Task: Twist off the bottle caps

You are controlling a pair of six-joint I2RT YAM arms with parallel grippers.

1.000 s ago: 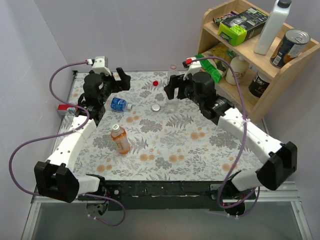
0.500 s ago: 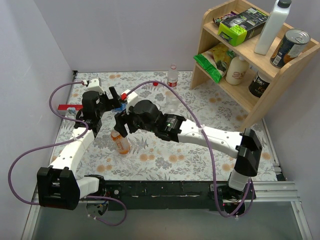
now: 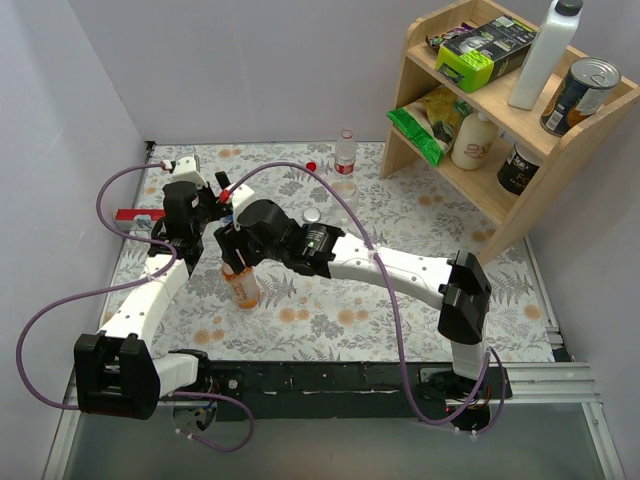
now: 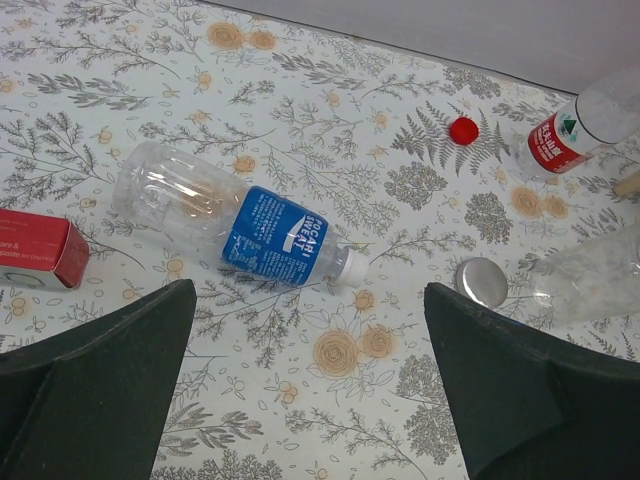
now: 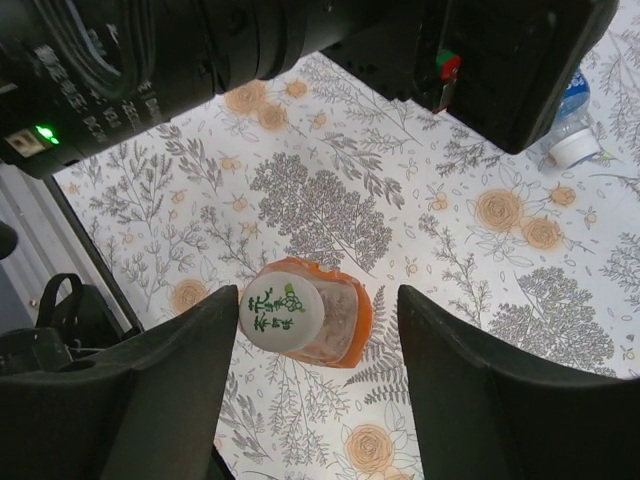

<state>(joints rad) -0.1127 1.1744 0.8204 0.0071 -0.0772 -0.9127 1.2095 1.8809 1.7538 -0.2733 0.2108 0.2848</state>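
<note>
The orange-liquid bottle [image 5: 335, 325] stands upright between my right gripper's [image 5: 320, 300] open fingers, its white cap [image 5: 283, 315] with green writing close to the left finger [image 5: 200, 370] and well clear of the right one. From above, my right gripper [image 3: 232, 255] hangs over this bottle [image 3: 243, 287]. My left gripper [image 4: 308, 295] is open over the mat, just short of the blue-labelled bottle [image 4: 250, 225], which lies on its side with its cap [image 4: 352, 266] on. A loose red cap [image 4: 463, 130] and a silver cap [image 4: 482, 281] lie near the red-labelled bottle [image 4: 575, 125] and the squat clear bottle [image 4: 590, 280].
A red box [image 4: 40, 250] lies at the mat's left edge. A wooden shelf [image 3: 480, 100] with cans, packets and a tall white bottle stands at the back right. My right arm [image 3: 400, 268] stretches across the middle of the floral mat [image 3: 330, 320].
My right arm has swung from the back right across to the orange-liquid bottle, and its jaws have narrowed around the cap. The left gripper has shifted a little towards me and stays wide.
</note>
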